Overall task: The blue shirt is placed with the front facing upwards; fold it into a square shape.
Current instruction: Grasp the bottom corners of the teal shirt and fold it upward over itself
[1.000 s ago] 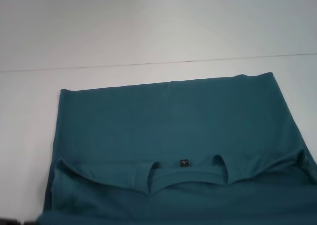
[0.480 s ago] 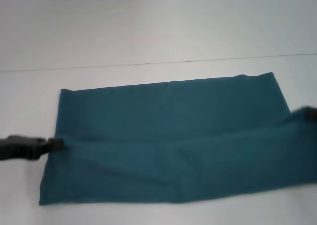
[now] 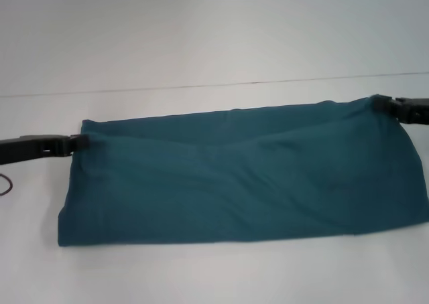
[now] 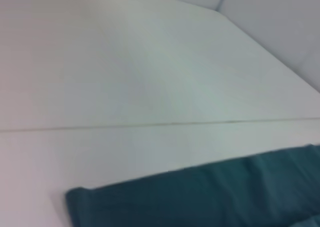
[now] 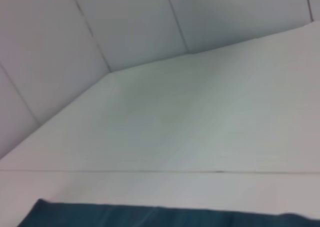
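Observation:
The blue shirt (image 3: 241, 183) lies on the white table as a wide, folded band with loose wrinkles; no lettering or neckline shows. My left gripper (image 3: 77, 143) is at the band's far left corner and looks shut on the cloth there. At the far right corner, my right gripper (image 3: 379, 104) pinches the cloth in the same way. The left wrist view shows a strip of the blue shirt (image 4: 200, 197) with its rounded corner. In the right wrist view only an edge of the blue shirt (image 5: 150, 214) appears. Neither wrist view shows fingers.
A thin dark seam (image 3: 214, 85) crosses the white table just beyond the shirt. A small dark cable loop (image 3: 5, 185) lies at the left edge under my left arm. Pale wall panels (image 5: 125, 22) rise behind the table.
Both grippers carried the shirt's near part away from me to the far edge, folding it over. The neckline and label seen a second ago are now covered.

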{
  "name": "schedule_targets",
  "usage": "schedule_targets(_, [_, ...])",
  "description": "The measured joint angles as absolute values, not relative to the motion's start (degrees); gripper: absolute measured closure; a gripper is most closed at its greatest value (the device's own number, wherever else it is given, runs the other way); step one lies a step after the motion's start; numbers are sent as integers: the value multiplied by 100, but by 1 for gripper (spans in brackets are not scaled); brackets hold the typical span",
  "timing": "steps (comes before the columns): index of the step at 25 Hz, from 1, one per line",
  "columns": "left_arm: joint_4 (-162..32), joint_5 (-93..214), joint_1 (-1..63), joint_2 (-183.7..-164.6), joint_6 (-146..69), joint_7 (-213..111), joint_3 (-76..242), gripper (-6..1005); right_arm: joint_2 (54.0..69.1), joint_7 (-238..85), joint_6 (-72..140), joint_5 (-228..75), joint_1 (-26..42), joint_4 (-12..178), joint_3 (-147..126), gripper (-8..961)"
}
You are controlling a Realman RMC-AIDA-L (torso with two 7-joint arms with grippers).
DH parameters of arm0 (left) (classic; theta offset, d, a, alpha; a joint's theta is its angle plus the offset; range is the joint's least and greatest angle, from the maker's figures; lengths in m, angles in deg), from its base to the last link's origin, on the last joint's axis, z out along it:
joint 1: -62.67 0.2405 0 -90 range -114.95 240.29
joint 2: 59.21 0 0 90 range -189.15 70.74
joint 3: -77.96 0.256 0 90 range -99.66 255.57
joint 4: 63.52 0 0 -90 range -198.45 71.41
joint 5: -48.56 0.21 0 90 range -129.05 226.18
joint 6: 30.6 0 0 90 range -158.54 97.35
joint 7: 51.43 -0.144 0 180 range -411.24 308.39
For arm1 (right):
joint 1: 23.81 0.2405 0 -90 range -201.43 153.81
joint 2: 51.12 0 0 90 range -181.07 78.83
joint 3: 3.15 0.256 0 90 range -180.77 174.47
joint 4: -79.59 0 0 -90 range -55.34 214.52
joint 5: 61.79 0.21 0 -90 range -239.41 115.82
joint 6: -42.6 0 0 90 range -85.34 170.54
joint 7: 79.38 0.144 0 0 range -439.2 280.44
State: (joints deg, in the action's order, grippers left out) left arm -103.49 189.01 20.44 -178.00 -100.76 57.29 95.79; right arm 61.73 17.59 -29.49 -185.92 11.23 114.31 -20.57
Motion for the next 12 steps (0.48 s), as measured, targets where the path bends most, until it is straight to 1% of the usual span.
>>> schedule_targets(6, [-10113,18900,1868,-17828,-9359,5765,9617,910,6208,1763,-2118,-18579,1507,11177,-2318,917])
schedule_targets(12, [-10053,18840,1711,-17859,-8988,5764,9631,907,6276,1788,-1511,-18553,1657,11160,-2445,918])
